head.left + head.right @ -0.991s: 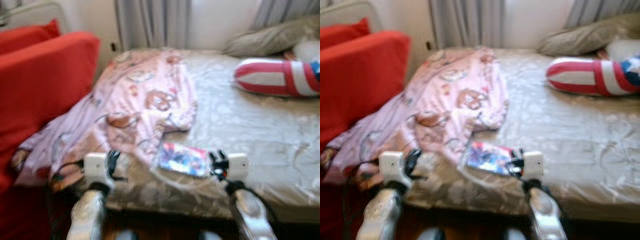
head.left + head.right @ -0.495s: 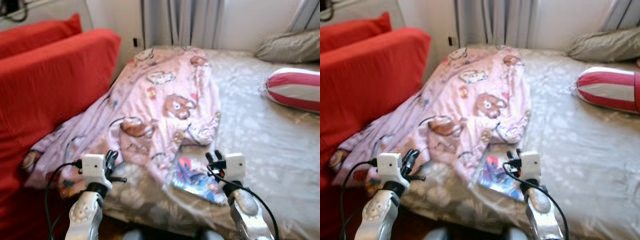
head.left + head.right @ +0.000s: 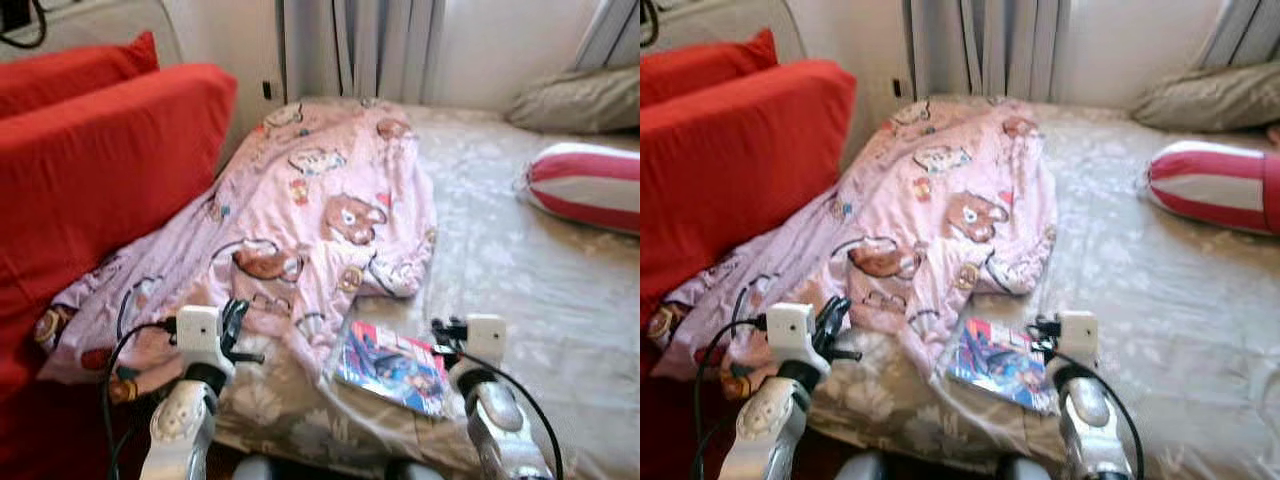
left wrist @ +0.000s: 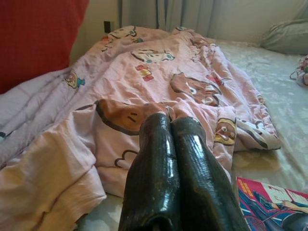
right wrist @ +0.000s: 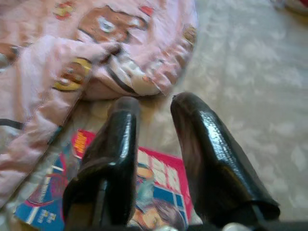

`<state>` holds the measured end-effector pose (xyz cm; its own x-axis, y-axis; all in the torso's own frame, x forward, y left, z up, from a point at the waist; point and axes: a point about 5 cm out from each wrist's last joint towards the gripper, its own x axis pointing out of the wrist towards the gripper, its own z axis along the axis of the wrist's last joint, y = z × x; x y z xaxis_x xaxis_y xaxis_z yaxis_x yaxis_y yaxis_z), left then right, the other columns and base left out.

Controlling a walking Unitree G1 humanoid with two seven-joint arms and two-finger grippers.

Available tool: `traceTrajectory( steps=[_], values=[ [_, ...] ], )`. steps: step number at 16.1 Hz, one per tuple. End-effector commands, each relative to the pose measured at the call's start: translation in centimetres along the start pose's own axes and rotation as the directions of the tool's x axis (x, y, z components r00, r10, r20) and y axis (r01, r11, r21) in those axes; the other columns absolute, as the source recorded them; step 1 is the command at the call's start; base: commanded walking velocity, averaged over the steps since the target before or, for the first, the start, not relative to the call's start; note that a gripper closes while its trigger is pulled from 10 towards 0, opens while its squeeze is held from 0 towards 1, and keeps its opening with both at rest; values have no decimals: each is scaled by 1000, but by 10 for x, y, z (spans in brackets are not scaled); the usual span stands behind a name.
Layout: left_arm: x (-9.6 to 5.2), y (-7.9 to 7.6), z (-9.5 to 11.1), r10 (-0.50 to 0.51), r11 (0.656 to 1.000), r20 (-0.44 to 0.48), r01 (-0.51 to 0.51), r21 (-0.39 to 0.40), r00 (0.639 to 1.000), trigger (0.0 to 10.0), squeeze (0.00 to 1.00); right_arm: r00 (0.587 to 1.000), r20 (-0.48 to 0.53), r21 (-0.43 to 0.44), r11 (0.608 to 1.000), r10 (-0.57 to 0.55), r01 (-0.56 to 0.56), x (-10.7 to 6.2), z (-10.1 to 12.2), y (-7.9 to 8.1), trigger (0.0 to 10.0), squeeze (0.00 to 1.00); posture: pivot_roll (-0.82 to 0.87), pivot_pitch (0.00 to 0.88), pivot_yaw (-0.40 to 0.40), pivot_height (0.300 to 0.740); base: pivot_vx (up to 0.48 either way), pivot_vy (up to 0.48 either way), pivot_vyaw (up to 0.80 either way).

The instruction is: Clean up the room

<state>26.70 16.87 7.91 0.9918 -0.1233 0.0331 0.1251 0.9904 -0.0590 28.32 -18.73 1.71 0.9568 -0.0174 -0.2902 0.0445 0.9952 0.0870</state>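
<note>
Where right jaws (image 5: 154,108) gape | magazine (image 5: 159,187) (bed) beneath

Blanket (image 3: 310,210) on bed (image 3: 520,270) left side, sofa (image 3: 90,170) beside it; magazine (image 3: 392,366) at bed's front edge (corner beside blanket); pillows (image 3: 585,185) far right.

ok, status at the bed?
Left gripper shut, empty, over the pink blanket. Right gripper open above the comic book, not gripping. Blanket edge lies beside the comic's near corner; striped pillow well away.
</note>
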Motion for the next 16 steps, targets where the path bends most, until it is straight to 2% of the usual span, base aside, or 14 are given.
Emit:
traceTrajectory(
  steps=[1,4,6,10,11,12,16],
  values=[
    [-1,-1,-1,-7,1000,-10,7,-11,1000,10000,0,998,-43,30,999,-42,43,0,-6,-5,10000,1000,29,0,4,631,0,0,0],
    [-2,-1,-2,-9,1000,-15,8,-12,1000,10000,0,995,-58,44,996,-81,83,1,-8,-10,10000,1000,33,0,7,631,0,0,0],
    [-2,-1,-2,-9,1000,-17,9,-15,1000,10000,0,997,-42,11,997,-71,71,2,-6,-9,10000,1000,30,0,9,631,0,0,0],
    [0,-3,-3,-15,1000,-19,15,-18,1000,10000,0,996,-42,2,997,-78,78,1,-8,-10,10000,1000,28,0,9,631,0,0,0],
    [0,-3,-3,-17,1000,-19,17,-17,1000,10000,0,996,-43,-4,997,-76,76,1,-9,-10,10000,961,28,0,8,631,0,0,0],
    [0,-4,-3,-17,1000,-18,17,-18,1000,10000,0,996,-46,-11,997,-71,70,2,-9,-9,10000,0,28,0,8,631,0,0,0],
    [0,-3,-3,-13,1000,-18,13,-16,1000,10000,0,997,-51,-24,998,-56,54,5,-7,-6,10000,0,32,0,4,622,0,0,0]
  ],
)
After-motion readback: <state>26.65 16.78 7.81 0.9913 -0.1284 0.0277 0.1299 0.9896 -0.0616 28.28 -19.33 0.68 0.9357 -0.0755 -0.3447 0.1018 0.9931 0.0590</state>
